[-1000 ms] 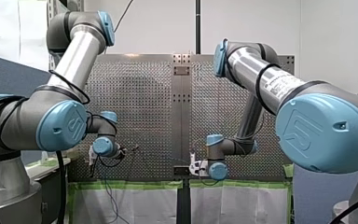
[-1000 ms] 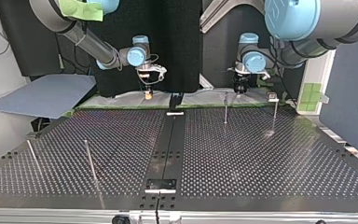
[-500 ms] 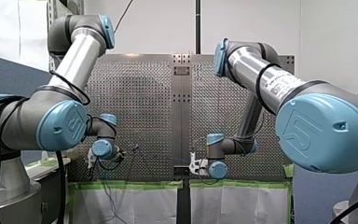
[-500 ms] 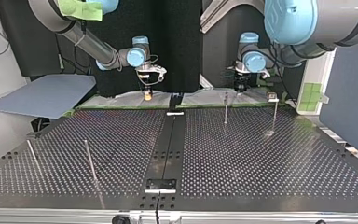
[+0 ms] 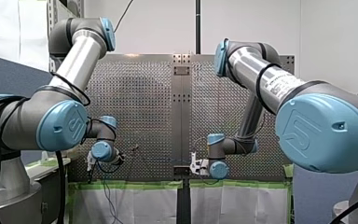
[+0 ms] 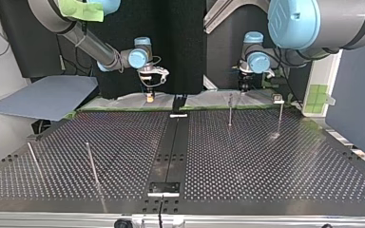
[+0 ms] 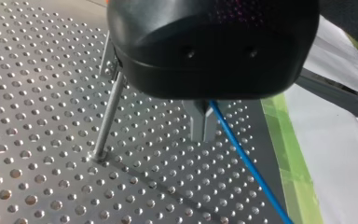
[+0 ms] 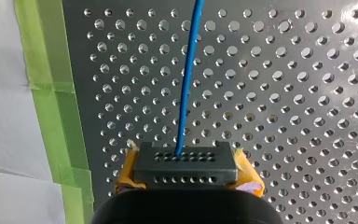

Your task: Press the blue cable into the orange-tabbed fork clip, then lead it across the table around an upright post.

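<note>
The blue cable [image 7: 247, 163] comes out from my left gripper [image 7: 204, 135], whose metal fingers are shut on it just above the perforated table [image 7: 37, 154]. An upright post [image 7: 106, 119] stands close beside these fingers. In the right wrist view the blue cable [image 8: 185, 79] leads straight ahead from my right gripper [image 8: 185, 161], which is shut on it, with yellow pads [image 8: 248, 175] showing at both sides. In the top view my left gripper [image 6: 244, 88] hangs at the far edge, right of centre, and my right gripper [image 6: 149, 95] left of centre. A small clip [image 6: 277, 99] stands to the top view's right of my left gripper.
Thin upright posts [image 6: 230, 110] [image 6: 280, 118] [image 6: 91, 161] rise from the table, and another leans near the top view's left edge. Green tape [image 8: 46, 93] lines the table's far edge over white sheeting. A grey board [image 6: 47, 97] lies off the top view's left.
My right wrist has sunk a little. My left arm has stayed where it was.
</note>
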`<state>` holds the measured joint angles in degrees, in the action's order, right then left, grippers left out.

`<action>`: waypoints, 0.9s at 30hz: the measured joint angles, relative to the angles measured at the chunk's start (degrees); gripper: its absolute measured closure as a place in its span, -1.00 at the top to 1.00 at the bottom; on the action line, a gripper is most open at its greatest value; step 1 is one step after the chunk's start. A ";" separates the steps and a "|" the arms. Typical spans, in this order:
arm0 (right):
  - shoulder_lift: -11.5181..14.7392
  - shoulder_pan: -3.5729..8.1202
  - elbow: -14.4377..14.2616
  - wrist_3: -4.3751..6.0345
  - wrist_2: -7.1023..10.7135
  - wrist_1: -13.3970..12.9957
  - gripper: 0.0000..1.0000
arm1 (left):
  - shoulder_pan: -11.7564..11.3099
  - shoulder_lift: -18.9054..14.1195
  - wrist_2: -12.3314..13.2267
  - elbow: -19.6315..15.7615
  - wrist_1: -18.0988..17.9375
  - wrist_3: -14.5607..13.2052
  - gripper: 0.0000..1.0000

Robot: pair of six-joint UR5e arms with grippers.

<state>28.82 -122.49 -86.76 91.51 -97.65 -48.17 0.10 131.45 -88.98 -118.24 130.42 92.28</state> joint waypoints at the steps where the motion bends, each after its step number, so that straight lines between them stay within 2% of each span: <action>1: -0.01 0.00 0.01 0.00 0.00 0.00 -1.00 | 0.00 -0.03 0.07 -0.01 0.01 -0.04 -0.99; 14: -0.01 0.09 -0.01 -0.02 0.00 0.08 -1.00 | 0.19 -2.29 0.36 -0.02 0.02 -0.37 -0.99; 27: 0.00 0.68 0.01 -0.04 0.00 0.31 -1.00 | 0.02 -1.39 -0.04 0.00 0.61 -0.43 -0.99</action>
<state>28.82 -121.81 -86.75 91.47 -97.65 -47.86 0.12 130.06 -89.02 -118.25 131.03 91.85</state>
